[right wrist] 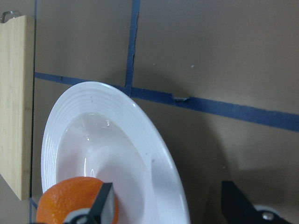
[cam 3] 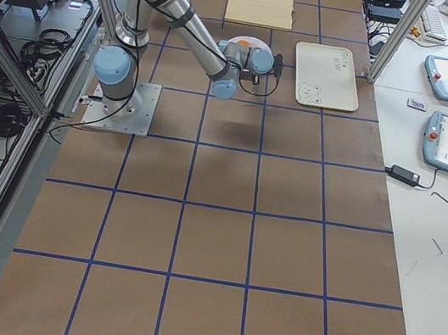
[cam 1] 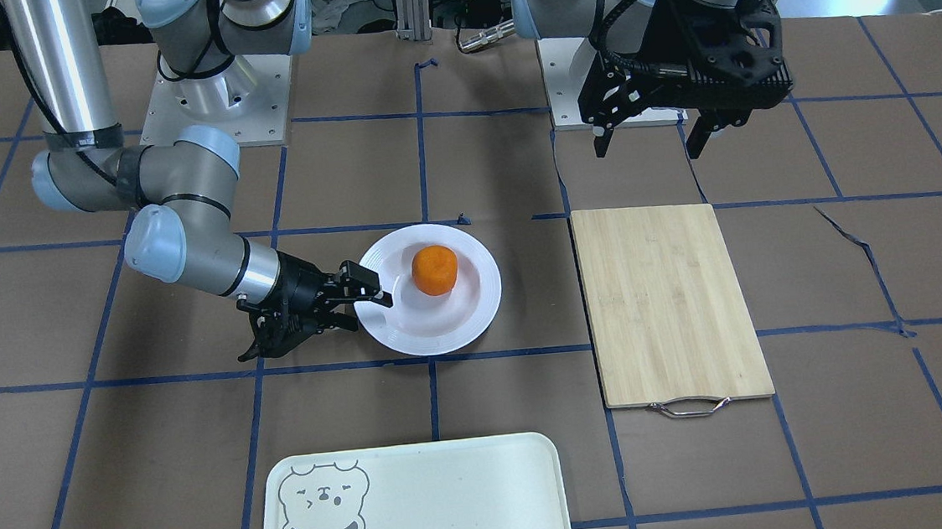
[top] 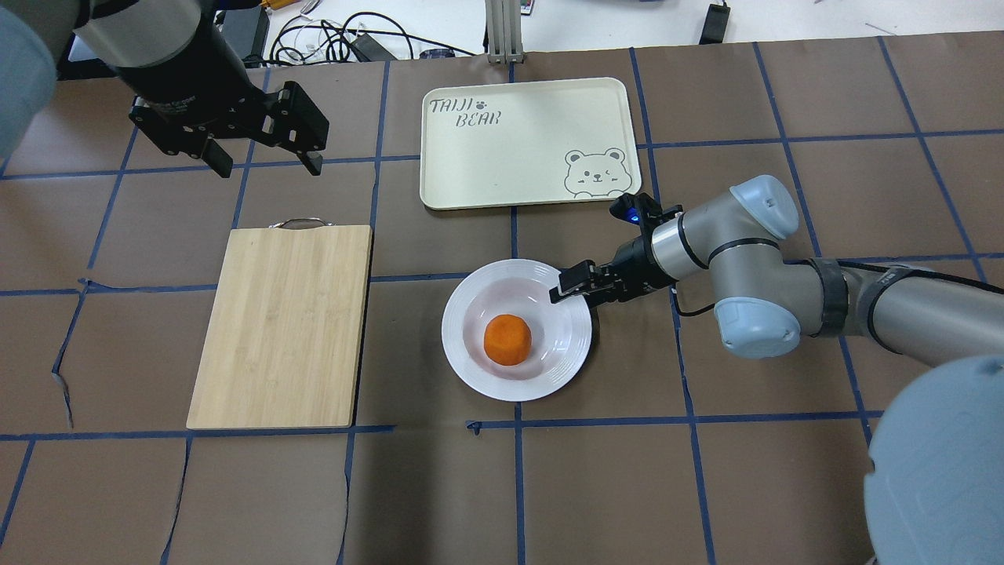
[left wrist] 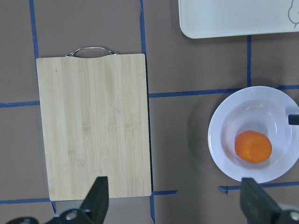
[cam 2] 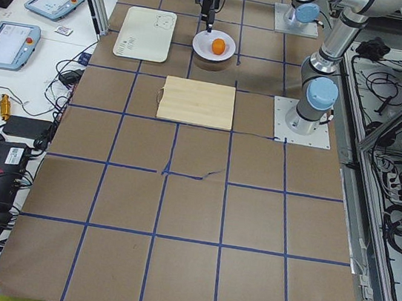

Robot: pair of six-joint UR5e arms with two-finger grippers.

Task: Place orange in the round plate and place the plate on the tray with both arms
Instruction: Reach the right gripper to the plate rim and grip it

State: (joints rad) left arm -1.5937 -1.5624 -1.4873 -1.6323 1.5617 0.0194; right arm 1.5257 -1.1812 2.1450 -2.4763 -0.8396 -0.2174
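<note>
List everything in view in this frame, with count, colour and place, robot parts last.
orange: one, bright orange, in the plate's sunken centre.
plate: one, glossy white, on the table between the cutting board and the right arm.
tray: one, pale cream with a bear face, at the table's far side from the robot, nothing on it.
cutting board: one, light bamboo with a metal handle, flat on the table at the plate's left.
table: one, brown with a blue tape grid.
left gripper: one, black, open, raised on the cutting board's side.
right gripper: one, black, open, fingers either side of the plate's rim.
</note>
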